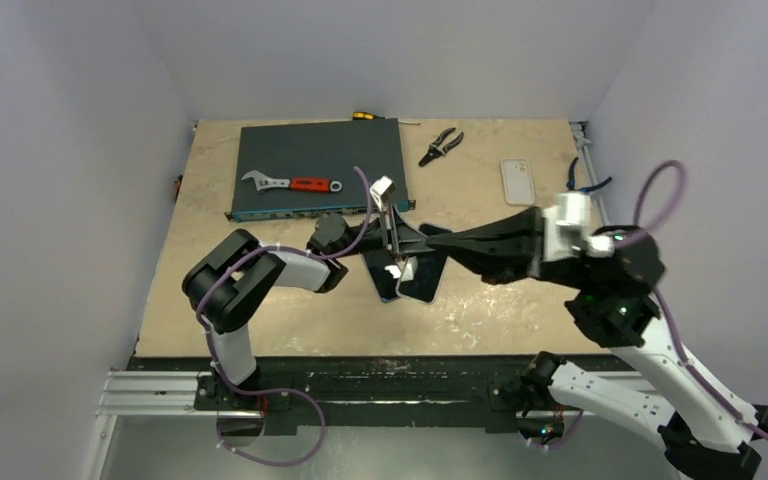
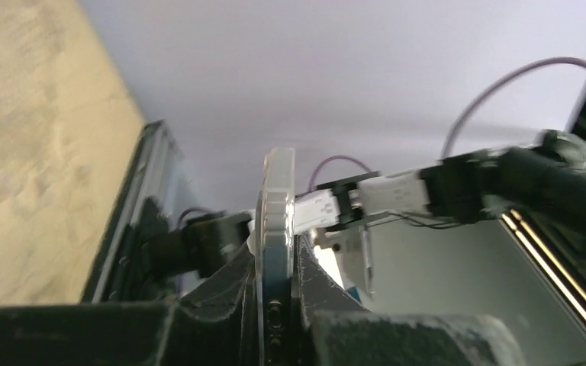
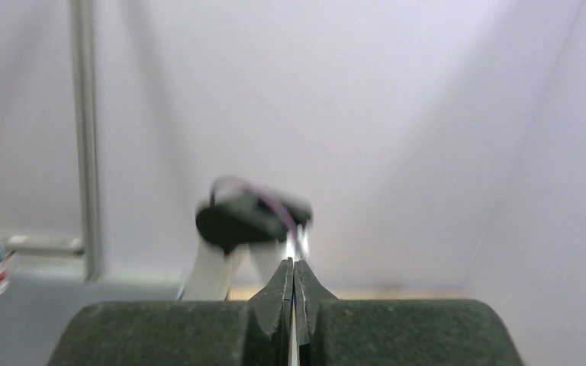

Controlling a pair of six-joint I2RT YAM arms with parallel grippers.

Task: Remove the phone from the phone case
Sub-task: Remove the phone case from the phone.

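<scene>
The phone case (image 2: 278, 200) is clear, smooth plastic (the table (image 1: 505, 305) matt, mottled).

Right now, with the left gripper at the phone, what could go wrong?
1. The left gripper clamps the phone case edge-on. A hard pull from the other arm may twist it loose and drop it.
2. The right gripper is shut on nothing. It may slip off without peeling anything.

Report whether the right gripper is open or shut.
Shut: on the right gripper the fingers meet, nothing between them.
</scene>
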